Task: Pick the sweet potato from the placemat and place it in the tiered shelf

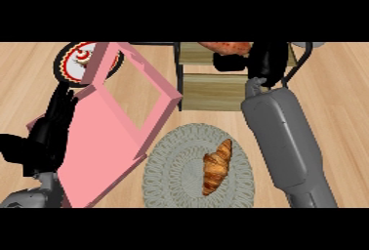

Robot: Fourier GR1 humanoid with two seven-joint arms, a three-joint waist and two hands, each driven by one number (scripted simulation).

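Observation:
The reddish-orange sweet potato [228, 47] is at the top of the view, over the upper wooden level of the tiered shelf [213, 91]. My right hand [264, 60] is at the potato's right end, with a dark finger just below it. The right forearm runs up from the lower right to the shelf. The round grey woven placemat [167, 171] lies in front of the shelf and bears only a croissant [217, 166]. At the left edge my left hand [52, 131] rests open, fingers up, touching nothing.
A large pink frame-like tray [93, 141] lies slanted between my left hand and the placemat, one corner near the shelf's black frame. Behind it, at the top left, stands a plate [78, 59] with a red and white item.

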